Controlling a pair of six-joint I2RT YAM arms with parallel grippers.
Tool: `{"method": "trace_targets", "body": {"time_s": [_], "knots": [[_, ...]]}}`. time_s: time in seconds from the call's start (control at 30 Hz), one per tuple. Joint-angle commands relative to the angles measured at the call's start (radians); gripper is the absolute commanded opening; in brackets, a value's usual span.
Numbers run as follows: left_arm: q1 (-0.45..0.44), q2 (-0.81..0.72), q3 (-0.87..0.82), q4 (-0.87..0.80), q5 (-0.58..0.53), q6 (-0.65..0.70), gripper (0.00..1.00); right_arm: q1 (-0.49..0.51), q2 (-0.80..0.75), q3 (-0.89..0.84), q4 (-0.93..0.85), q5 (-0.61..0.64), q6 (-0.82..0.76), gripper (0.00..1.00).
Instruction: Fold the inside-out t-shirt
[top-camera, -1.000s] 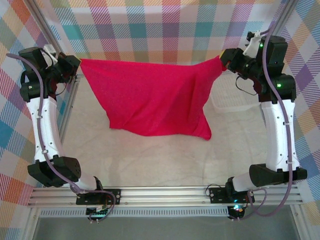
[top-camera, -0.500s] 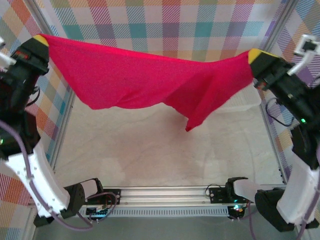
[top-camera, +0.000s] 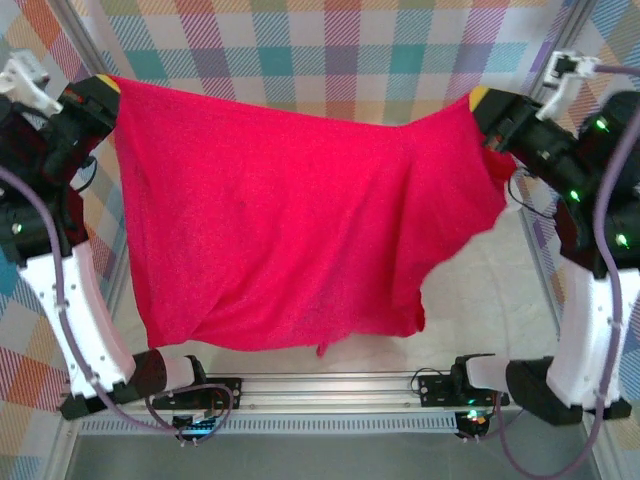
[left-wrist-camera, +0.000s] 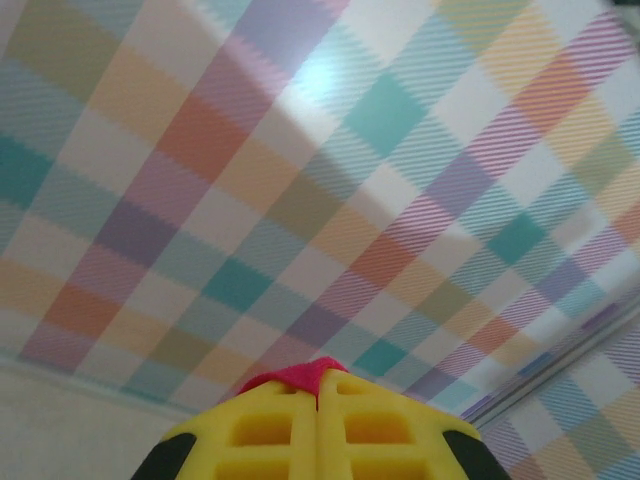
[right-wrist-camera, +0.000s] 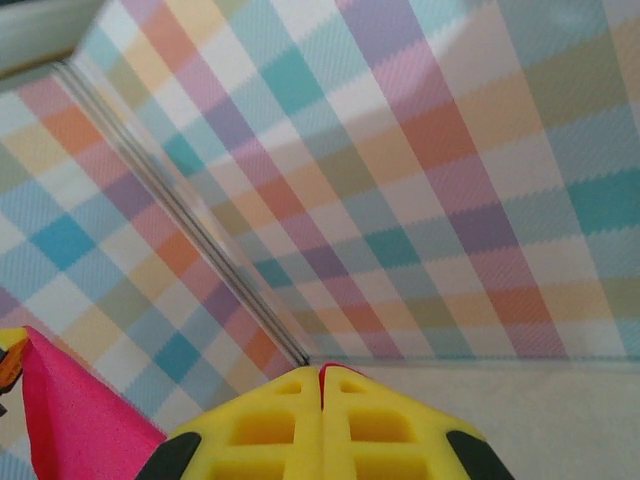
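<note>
Jaws of left gripper (top-camera: 107, 86) and right gripper (top-camera: 481, 100) pinch red t-shirt (top-camera: 290, 220), plaid wall (top-camera: 340, 50) behind, shirt hangs spread, screening table (top-camera: 485, 300).

A lab rig: aluminium frame (top-camera: 330, 388), plaid backdrop (top-camera: 330, 50).

One red t-shirt (top-camera: 290, 220), one left gripper (top-camera: 108, 85), one right gripper (top-camera: 480, 98), two arms (top-camera: 75, 300) (top-camera: 590, 320).

The pale table (top-camera: 485, 295) has an aluminium rail (top-camera: 330, 385) along its near edge.
</note>
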Motion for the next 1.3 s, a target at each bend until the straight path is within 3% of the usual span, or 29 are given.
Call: {"method": "trace_targets", "body": {"time_s": [0.0, 0.2, 0.4, 0.53, 0.67, 0.8, 0.93, 1.03, 1.17, 1.27], "knots": [[0.017, 0.031, -0.016, 0.059, 0.020, -0.026, 0.06, -0.004, 0.045, 0.025, 0.034, 0.019, -0.030, 0.00], [0.015, 0.163, -0.021, 0.184, 0.038, -0.127, 0.06, -0.005, 0.220, 0.146, 0.073, 0.025, -0.034, 0.00], [0.005, 0.347, 0.237, 0.222, 0.084, -0.205, 0.09, -0.005, 0.512, 0.618, -0.021, -0.030, -0.031, 0.00], [0.009, 0.396, 0.393, 0.158, 0.079, -0.144, 0.10, -0.005, 0.502, 0.629, 0.034, -0.049, -0.042, 0.00], [0.015, 0.355, 0.362, 0.093, 0.087, -0.054, 0.09, -0.004, 0.381, 0.454, 0.091, -0.094, -0.066, 0.00], [0.015, 0.123, -0.089, 0.198, 0.055, 0.008, 0.08, 0.041, 0.213, 0.195, 0.122, -0.150, -0.094, 0.00], [0.014, -0.108, -0.598, 0.351, 0.015, -0.014, 0.10, 0.110, -0.033, -0.405, 0.293, -0.131, -0.070, 0.00], [-0.011, -0.165, -0.842, 0.453, 0.041, -0.066, 0.11, 0.127, -0.121, -0.771, 0.432, -0.167, 0.021, 0.00], [-0.198, -0.160, -1.034, 0.457, -0.035, -0.010, 0.13, 0.159, -0.200, -1.145, 0.589, -0.174, 0.099, 0.00], [-0.355, -0.093, -1.136, 0.510, -0.094, -0.005, 0.18, 0.158, -0.260, -1.311, 0.563, -0.070, 0.089, 0.00]]}}
